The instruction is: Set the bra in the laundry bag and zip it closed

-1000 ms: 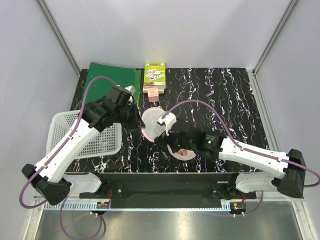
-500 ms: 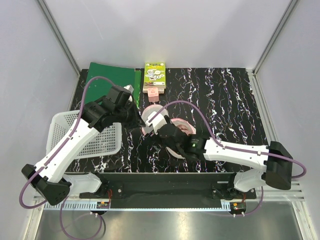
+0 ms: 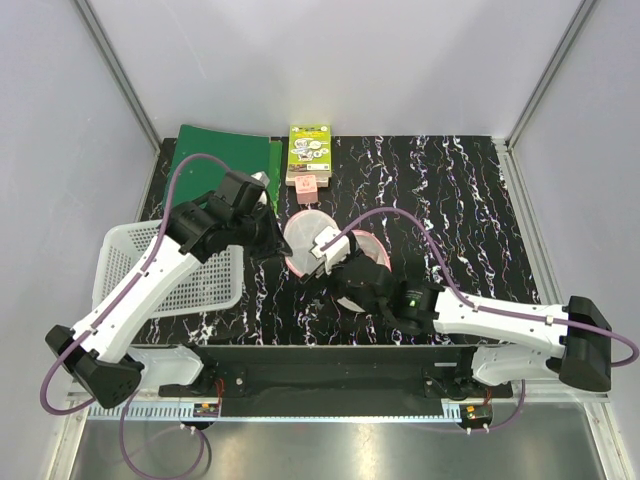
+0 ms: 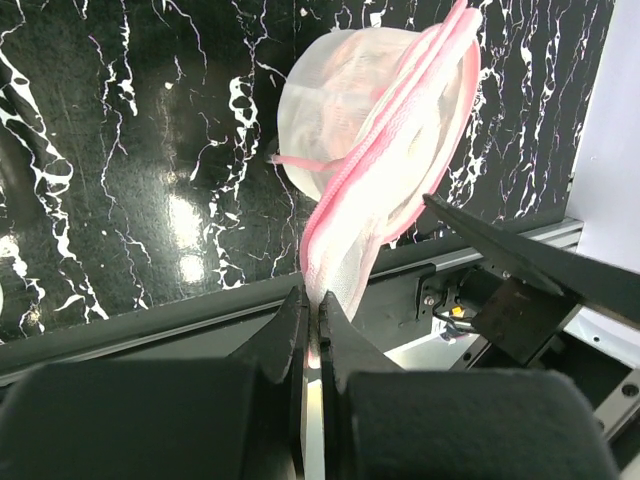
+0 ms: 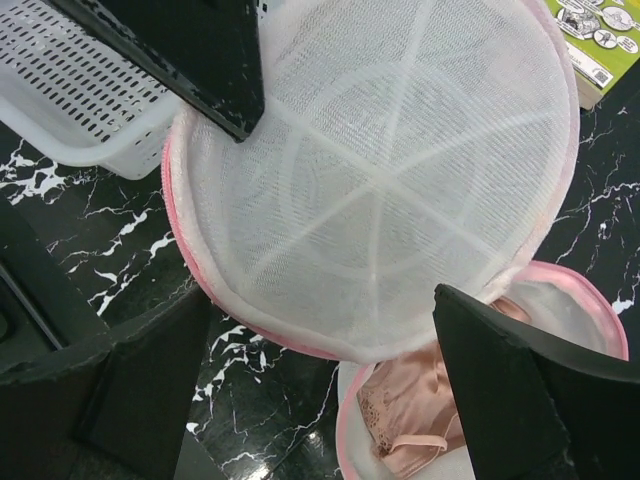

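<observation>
The laundry bag (image 3: 300,232) lies open at mid-table. My left gripper (image 3: 274,240) is shut on its pink zip rim (image 4: 318,282) and holds the upper mesh half (image 5: 380,170) raised and tilted. The lower half (image 5: 590,310) rests on the table beside it. The peach bra (image 5: 425,415) lies crumpled inside the lower half, and a thin pink strap (image 4: 300,160) sticks out at the rim. My right gripper (image 5: 330,390) is open and empty just above the bag's open edge, with one finger (image 5: 530,400) over the bra.
A white lattice basket (image 3: 130,265) stands at the left under the left arm. A green folder (image 3: 215,155) and a green printed box (image 3: 310,150) lie at the back, with a small pink block (image 3: 308,187) in front of the box.
My right gripper has moved from the near side back and left towards the raised half. The lower half with the bra now lies farther back, close beside the raised half. The left gripper has held still.
</observation>
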`<control>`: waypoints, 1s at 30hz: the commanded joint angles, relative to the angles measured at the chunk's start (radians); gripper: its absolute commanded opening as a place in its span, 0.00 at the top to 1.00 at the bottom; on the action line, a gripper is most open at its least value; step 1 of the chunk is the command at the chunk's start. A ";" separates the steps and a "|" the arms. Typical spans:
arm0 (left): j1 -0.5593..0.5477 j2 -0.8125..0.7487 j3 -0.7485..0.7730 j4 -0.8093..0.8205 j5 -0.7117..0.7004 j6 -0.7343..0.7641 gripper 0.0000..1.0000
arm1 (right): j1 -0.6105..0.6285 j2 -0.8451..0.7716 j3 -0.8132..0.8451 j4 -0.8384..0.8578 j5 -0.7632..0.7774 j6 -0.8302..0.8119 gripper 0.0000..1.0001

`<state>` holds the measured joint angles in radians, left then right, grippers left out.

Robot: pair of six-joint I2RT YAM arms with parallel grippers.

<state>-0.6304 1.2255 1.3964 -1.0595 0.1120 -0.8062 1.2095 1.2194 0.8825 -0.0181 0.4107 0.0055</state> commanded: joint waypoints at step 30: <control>0.077 0.041 0.115 0.187 0.328 0.266 0.01 | -0.178 -0.373 -0.180 -0.169 -0.091 0.511 1.00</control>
<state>-0.5659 1.2327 1.5112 -0.9787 0.2520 -0.6846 1.1610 1.0019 0.7422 -0.0345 0.5190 0.2562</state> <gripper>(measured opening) 0.970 0.021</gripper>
